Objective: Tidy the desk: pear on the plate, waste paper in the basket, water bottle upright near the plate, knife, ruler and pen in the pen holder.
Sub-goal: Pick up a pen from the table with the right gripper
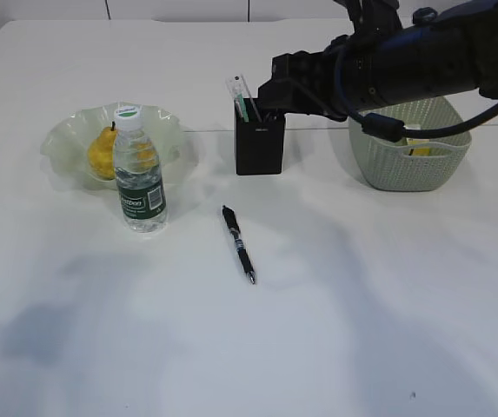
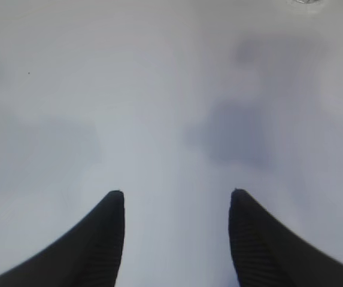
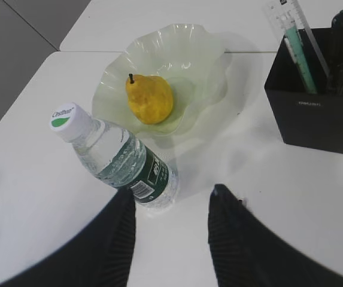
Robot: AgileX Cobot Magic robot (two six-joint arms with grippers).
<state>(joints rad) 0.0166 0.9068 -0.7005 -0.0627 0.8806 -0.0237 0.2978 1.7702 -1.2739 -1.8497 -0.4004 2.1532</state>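
Both sets of my fingers apart and empty, above the worktop (image 1: pixel 335 330).

My left fingers (image 2: pixel 114 239) spread over bare white surface; my right fingers (image 3: pixel 231 239) gape with nothing between them. The pear (image 1: pixel 102 155) sits on the plate (image 1: pixel 62 139), the water bottle (image 1: pixel 140 169) upright just in front of it. A ruler (image 1: pixel 239 94) stands in the pen holder (image 1: pixel 260 143). The pen (image 1: pixel 239 242) lies flat, apart from the holder. The basket (image 1: pixel 414 148) stands at the right.
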